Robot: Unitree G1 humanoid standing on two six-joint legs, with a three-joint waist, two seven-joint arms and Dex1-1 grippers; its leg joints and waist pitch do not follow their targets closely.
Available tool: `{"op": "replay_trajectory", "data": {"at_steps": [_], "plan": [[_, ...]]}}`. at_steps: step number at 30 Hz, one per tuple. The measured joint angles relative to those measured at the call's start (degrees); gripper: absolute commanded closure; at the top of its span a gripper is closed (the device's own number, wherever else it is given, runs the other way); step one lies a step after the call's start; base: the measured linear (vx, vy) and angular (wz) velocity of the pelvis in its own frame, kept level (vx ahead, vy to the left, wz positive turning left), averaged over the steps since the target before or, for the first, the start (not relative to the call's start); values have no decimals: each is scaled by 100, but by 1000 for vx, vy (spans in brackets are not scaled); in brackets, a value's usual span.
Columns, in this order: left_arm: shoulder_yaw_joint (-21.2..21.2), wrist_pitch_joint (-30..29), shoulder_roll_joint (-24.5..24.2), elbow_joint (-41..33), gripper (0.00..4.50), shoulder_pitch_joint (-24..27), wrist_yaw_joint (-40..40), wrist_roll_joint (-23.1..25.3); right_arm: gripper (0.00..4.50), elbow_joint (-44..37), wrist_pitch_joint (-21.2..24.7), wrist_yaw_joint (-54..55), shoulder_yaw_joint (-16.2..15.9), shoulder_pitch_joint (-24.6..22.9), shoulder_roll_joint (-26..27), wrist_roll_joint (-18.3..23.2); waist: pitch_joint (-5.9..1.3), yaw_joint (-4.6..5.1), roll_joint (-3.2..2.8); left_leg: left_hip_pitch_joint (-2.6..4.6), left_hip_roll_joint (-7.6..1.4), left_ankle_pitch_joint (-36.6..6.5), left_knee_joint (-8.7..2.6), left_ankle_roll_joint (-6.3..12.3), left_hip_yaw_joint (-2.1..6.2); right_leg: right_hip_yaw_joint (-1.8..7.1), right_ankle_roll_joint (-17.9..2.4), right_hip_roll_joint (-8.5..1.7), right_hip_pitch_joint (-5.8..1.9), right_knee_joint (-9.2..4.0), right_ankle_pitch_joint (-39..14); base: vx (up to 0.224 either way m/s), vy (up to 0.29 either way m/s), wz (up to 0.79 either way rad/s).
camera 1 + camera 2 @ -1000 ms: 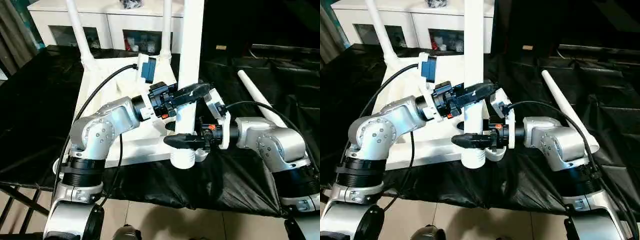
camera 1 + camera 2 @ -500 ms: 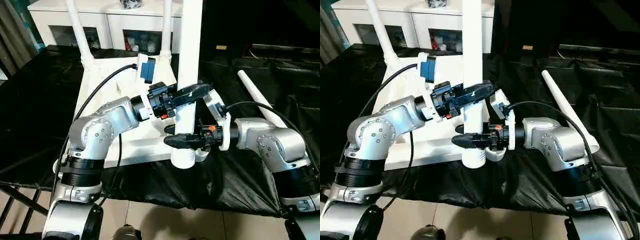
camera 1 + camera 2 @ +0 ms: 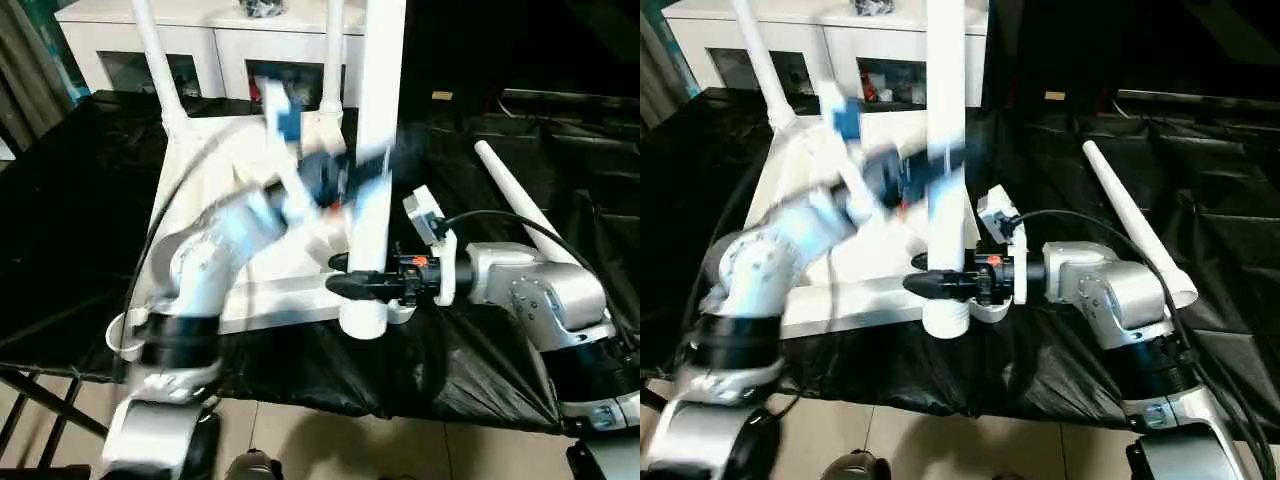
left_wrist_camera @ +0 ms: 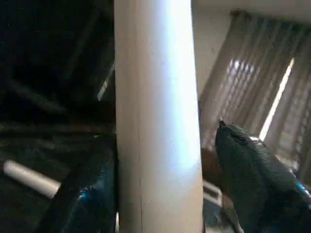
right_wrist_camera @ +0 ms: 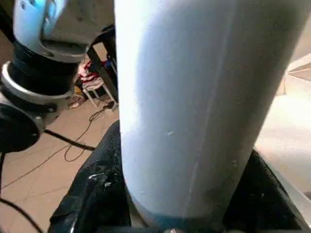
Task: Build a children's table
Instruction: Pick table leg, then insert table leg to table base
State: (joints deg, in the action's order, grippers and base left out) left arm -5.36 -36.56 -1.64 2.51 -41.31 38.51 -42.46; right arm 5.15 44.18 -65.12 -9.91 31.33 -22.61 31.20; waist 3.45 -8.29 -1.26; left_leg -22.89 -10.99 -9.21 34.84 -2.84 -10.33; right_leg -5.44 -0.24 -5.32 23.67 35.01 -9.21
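Since a second ago the left gripper (image 4: pixel 160 194) has loosened off the upright leg (image 3: pixel 378 150) and its arm is blurring away; a gap now shows beside one finger, so it reads as released. Meanwhile the right gripper (image 3: pixel 362 285) stays clamped around that leg near its thick lower end, at the near edge of the upturned table top (image 3: pixel 215 190). To do this step well, the right hand should probably keep the leg plumb over its socket while the left regrips higher to twist. Four legs count: two already standing at the far corners, one held, one loose leg (image 3: pixel 520 205) lying on the black cloth (image 3: pixel 80 230).
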Motion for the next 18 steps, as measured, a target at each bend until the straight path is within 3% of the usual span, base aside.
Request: {"op": "replay_trajectory", "data": {"at_steps": [4,8,12,18], "plan": [[-274,133,2,51,146,-28,-194,-47,260,46,-30,334,119,-38,53,-80,0,8,0,0,0,0,0,0,2,-1,1,0,1,0,3,0,0,0],[-192,271,-562,-50,146,166,-18,219,260,166,-403,1115,516,-48,211,-323,-2,16,-4,5,0,2,-3,-4,4,-1,2,1,1,0,4,0,0,0],[208,428,-1126,-128,146,760,372,778,260,175,-639,1642,707,-248,169,-644,-1,7,-3,-1,0,3,-5,-5,5,-1,7,2,2,-4,1,0,0,0],[1474,681,-1785,-167,146,1236,972,1613,260,177,-1189,2436,677,-383,299,-1192,-2,19,-5,6,2,2,-8,-6,4,3,6,1,0,-1,1,0,0,0]]}}
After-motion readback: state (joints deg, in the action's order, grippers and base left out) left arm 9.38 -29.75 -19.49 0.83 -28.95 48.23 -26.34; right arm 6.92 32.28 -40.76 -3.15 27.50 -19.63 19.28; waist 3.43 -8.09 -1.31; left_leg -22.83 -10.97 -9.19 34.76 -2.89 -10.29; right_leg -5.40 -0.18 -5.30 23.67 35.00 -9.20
